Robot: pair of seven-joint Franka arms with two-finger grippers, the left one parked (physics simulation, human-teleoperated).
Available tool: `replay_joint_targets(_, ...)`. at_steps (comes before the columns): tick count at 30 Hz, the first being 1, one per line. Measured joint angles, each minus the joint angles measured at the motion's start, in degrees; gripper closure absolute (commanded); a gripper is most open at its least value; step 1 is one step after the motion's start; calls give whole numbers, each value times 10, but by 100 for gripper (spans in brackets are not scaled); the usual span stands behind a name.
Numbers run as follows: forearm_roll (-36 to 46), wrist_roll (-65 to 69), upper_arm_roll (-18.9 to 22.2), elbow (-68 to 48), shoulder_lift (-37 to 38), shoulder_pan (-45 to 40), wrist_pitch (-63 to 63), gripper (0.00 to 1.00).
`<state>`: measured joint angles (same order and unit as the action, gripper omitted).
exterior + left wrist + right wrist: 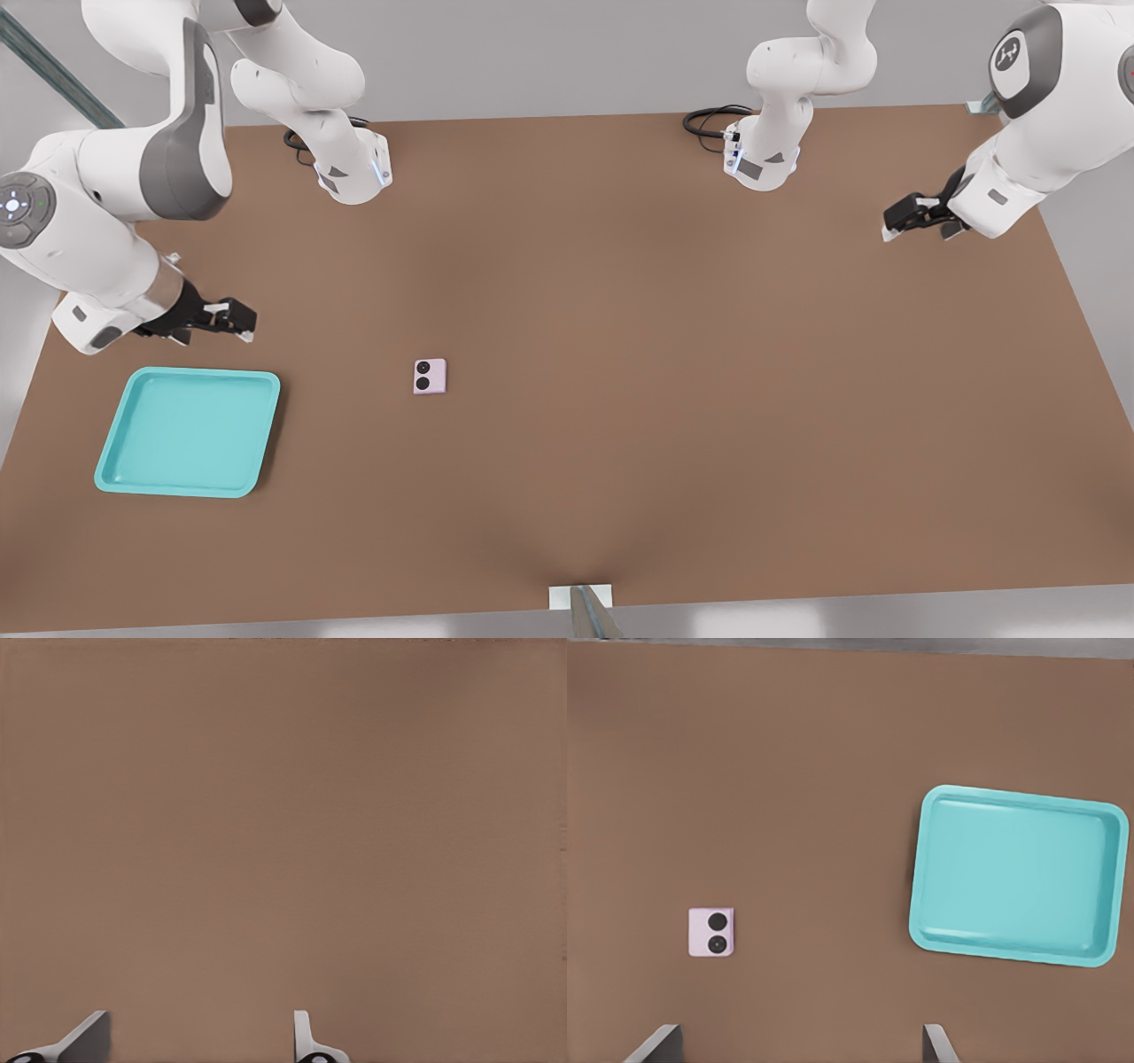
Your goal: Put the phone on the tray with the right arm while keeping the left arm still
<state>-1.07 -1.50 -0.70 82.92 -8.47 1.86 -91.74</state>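
Note:
The pale pink phone (430, 376) lies flat on the brown table, its two black lenses facing up, and it shows in the right wrist view too (711, 932). At the front view's left sits the turquoise tray (186, 431), with nothing in it (1019, 873). My gripper (245, 322) hovers just behind the tray's far edge, left of the phone in the front view. It is open and holds nothing; its two fingertips (658, 1042) stand wide apart. The phone and tray are well apart from each other.
Two white arm bases (353, 168) (762, 155) with black cables (709, 118) stand along the table's far edge. A small white bracket (580, 596) sits at the near edge. The parked arm's gripper (917, 217) hangs at the front view's right.

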Motion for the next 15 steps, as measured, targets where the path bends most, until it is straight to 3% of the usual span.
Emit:
replay_joint_targets(5, 2, -8, -4, 3, -20, 6, -13, 0)
replay_joint_targets(12, -2, -61, -19, 89, -135, 119, -132, 0)
replay_joint_targets(15, -3, -99, -19, 97, -188, 129, -198, 0)
